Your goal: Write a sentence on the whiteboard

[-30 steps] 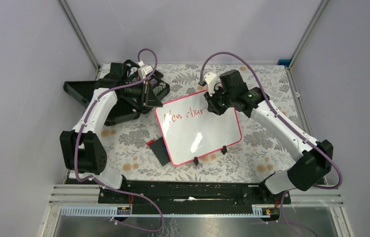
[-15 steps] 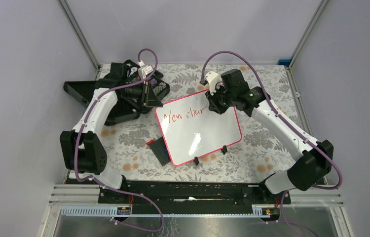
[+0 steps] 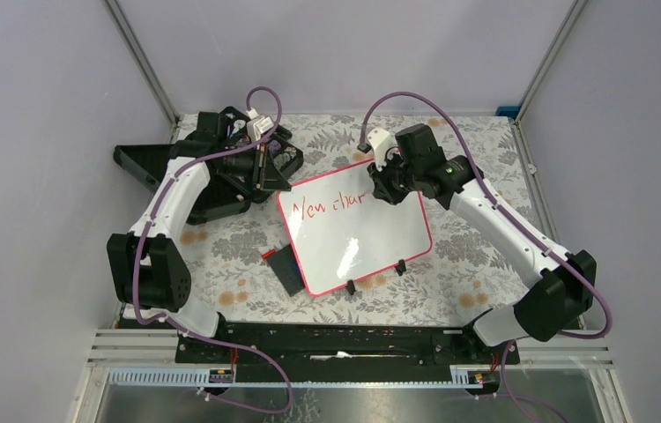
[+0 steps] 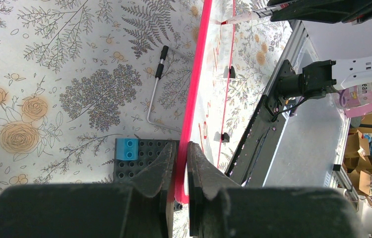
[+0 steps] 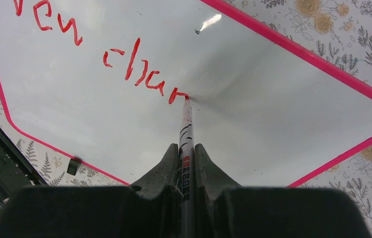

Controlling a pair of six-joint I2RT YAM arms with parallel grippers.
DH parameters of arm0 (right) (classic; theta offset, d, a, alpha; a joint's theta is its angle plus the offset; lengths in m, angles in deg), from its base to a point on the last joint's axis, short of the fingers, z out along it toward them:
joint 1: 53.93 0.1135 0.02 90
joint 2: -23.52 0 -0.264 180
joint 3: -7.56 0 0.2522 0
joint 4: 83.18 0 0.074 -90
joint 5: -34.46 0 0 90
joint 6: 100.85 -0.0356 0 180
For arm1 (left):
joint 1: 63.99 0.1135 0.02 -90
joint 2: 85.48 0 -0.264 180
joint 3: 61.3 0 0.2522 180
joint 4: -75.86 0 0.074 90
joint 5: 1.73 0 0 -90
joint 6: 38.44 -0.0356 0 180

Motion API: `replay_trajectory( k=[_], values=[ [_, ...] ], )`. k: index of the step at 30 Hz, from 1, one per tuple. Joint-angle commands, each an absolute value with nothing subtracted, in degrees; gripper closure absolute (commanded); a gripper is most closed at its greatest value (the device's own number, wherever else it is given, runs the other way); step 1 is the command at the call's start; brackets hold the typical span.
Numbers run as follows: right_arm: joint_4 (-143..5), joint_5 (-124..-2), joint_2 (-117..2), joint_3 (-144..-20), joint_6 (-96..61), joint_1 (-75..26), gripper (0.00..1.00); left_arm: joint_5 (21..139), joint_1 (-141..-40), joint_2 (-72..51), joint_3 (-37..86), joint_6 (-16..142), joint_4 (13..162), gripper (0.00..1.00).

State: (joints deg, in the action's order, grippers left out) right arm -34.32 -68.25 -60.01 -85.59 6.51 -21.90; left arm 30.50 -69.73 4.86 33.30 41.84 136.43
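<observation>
Whiteboard mid-table, skewed: glossy white, pink frame, two black clip feet near edge. Sentence red, unfinished, "New char", along board's far edge.

glossy whiteboard, smooth pink frame

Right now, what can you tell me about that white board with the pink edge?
The whiteboard is a glossy white rectangle with rounded corners, a thin pink-red frame and two small black clip feet on its near edge. It sits askew on the floral table cover. Red handwriting, roughly "New char", runs along its far side. The left gripper is shut on its frame, and the marker in the right gripper touches its surface.
</observation>
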Motion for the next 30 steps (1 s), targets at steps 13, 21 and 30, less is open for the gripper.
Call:
replay_trajectory(
  k=[13, 21, 30],
  values=[
    [-34.80, -70.28, -55.39, -83.94, 6.82, -22.51, 1.00, 32.11, -71.64, 5.47, 32.88, 40.84, 137.18, 1.00],
    [-34.96, -70.08, -55.23, -86.09, 6.59, -26.08, 1.00, 32.24, -71.73, 5.09, 32.48, 40.84, 137.18, 1.00],
    [-35.88, -69.12, -56.34, -85.94, 6.83, -26.51, 1.00, 32.20, -71.73, 5.11, 32.79, 40.92, 137.23, 1.00]
  ],
)
